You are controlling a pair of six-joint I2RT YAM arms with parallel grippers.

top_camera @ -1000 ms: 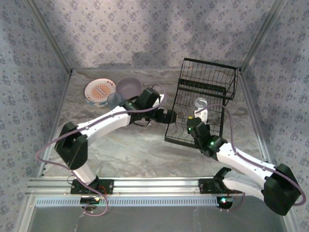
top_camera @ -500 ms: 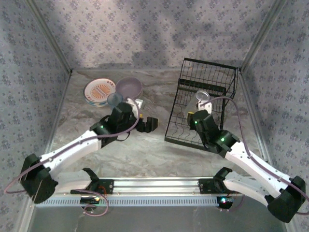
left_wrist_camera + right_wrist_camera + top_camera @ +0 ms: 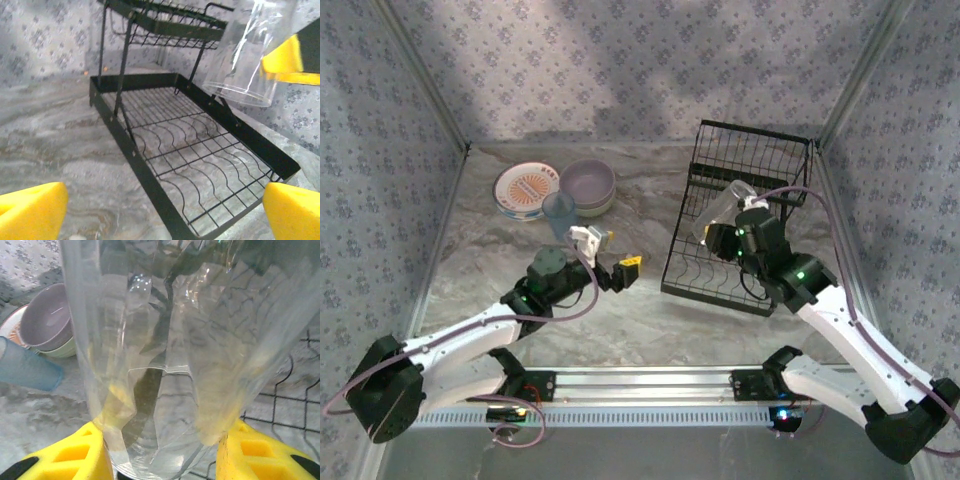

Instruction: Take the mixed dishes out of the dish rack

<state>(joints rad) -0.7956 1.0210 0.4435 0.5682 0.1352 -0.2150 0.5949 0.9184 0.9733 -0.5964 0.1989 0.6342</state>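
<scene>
Over the right half of the tabletop point(image 3: 620, 315), the right end effector point(image 3: 730, 236) is closed partway on a clear glass point(image 3: 717, 214). Its yellow fingers point(image 3: 75, 455) press the glass from both sides and hold it tilted above the lower slotted section of the dish rack point(image 3: 750, 155), just in front of the raised basket tier. The rack sits askew to the tabletop edges, with its back corner close to the right wall and its near rim angled toward the arm bases. Left of the rack's long left rim lies a broad stretch of bare marbled surface, and the left end effector point(image 3: 608, 253) hangs over it with its jaws spread wide and nothing between them, apart from both the rack and the dishes. At the far left, near the back wall, a patterned plate stack point(image 3: 525, 190) lies beside a lavender bowl point(image 3: 587, 183) nested in a pale green bowl point(image 3: 64, 348). A translucent blue cup point(image 3: 558, 212) stands just in front of them, and open tabletop runs between this group and the rack.
</scene>
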